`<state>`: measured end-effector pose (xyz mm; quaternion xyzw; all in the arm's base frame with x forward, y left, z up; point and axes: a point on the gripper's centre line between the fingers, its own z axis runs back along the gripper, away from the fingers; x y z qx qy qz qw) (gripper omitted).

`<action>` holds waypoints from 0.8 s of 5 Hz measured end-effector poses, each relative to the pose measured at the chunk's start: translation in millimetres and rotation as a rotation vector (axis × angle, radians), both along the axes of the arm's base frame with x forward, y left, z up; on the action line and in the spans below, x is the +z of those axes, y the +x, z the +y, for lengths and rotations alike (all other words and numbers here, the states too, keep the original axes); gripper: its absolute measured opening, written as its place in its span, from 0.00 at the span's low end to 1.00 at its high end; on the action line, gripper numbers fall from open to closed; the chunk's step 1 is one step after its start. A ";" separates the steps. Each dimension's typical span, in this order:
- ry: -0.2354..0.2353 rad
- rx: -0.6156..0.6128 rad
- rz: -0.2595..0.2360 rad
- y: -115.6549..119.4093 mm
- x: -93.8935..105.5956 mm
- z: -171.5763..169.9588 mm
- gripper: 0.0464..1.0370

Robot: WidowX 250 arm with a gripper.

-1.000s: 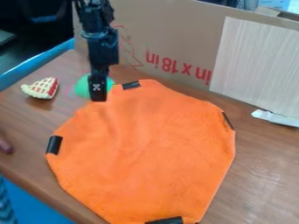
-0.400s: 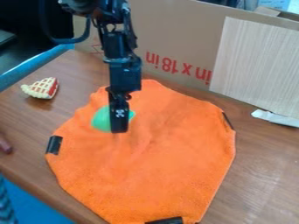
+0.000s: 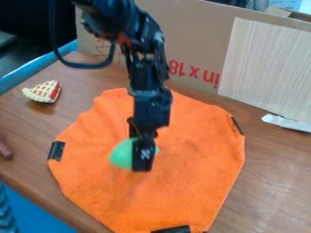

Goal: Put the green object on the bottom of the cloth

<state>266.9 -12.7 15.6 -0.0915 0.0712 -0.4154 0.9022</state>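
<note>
The black gripper point(image 3: 142, 157) hangs over the middle of the orange cloth point(image 3: 188, 177), slightly left of its centre. It is shut on the green object point(image 3: 121, 154), which bulges out to the left of the fingers, with a small bit showing on their right. Whether the green object touches the cloth or hangs just above it, I cannot tell. The cloth lies spread on the brown table, with black tape at several places on its edge.
A toy pie slice point(image 3: 43, 92) lies on the table point(image 3: 24, 120) at the upper left. A cardboard box point(image 3: 188, 41) with a pale panel point(image 3: 267, 68) stands along the back. A white scrap point(image 3: 288, 123) lies at the right. Part of a hand point(image 3: 5, 151) is at the left edge.
The gripper and the green object have moved together from the cloth's upper left edge down and to the right, to the cloth's middle.
</note>
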 end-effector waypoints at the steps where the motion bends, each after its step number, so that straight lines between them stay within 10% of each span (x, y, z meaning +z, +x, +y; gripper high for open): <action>1: 0.024 -0.020 -0.020 -11.0 -14.6 -14.3 0.84; 4: 0.017 -0.040 -0.070 -20.7 -22.2 -35.6 0.89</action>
